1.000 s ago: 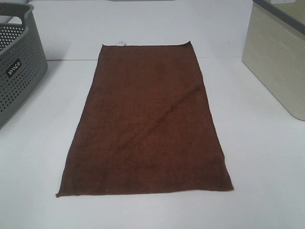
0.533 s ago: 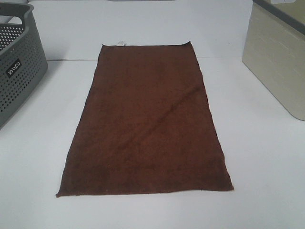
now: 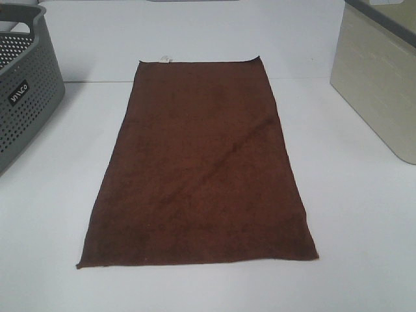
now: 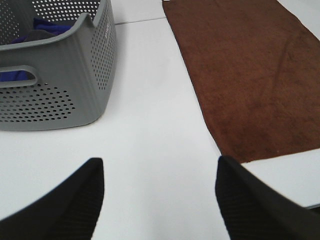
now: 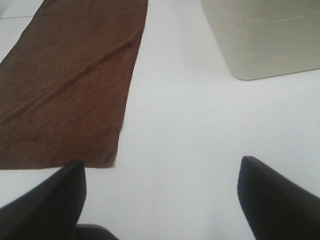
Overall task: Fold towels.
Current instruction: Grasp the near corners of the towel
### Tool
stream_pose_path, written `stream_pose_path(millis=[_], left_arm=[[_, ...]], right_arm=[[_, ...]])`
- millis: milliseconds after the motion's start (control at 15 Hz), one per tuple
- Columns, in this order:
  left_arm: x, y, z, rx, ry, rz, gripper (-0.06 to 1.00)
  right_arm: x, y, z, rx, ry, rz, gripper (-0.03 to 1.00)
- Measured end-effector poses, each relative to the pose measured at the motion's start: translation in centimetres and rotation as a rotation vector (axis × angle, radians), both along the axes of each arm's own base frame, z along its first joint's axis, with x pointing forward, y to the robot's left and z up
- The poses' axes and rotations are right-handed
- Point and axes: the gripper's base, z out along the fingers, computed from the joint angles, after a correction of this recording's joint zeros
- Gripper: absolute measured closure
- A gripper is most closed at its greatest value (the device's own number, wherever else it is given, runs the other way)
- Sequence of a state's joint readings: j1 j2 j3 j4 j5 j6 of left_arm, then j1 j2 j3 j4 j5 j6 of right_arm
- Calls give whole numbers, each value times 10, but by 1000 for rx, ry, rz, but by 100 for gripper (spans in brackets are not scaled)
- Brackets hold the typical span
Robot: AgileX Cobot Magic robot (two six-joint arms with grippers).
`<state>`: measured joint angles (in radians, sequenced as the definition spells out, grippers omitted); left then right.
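Fingers of the left gripper (image 4: 160, 172) are seen spread wide with nothing between them, over bare desk (image 4: 150, 125) toward its near left corner, just beside the towel's hem. The right gripper (image 5: 162, 172) is likewise spread and empty, toward the near right corner. Neither gripper is caught in the high view, so both are judged to sit back at the near edge, clear of the cloth.

The towel (image 3: 201, 162) is laid flat and fully opened along the middle of the desk, its long sides running from the near edge toward the far edge. A small white tag (image 3: 165, 59) is seen at the far short hem. One shallow diagonal crease (image 3: 234, 153) is carried across the cloth; no layer is doubled over anywhere. A grey perforated basket (image 3: 26, 91) is stood by the left edge with some blue cloth (image 4: 45, 25) inside, and a beige bin (image 3: 377, 84) by the right edge.

Nothing of the folding is judged done: no corner is gripped and no fold is made. Every step is left, beginning with the near corners being taken and the cloth brought over onto itself.
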<state>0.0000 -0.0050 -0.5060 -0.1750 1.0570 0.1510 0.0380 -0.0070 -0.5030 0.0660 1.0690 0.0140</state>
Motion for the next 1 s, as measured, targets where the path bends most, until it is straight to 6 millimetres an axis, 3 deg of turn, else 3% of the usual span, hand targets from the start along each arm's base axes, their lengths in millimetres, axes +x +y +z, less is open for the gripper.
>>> stream_pose_path(millis=[1000], left_arm=[[0, 0, 0, 0, 0, 0, 32]], right_arm=[[0, 0, 0, 0, 0, 0, 19]])
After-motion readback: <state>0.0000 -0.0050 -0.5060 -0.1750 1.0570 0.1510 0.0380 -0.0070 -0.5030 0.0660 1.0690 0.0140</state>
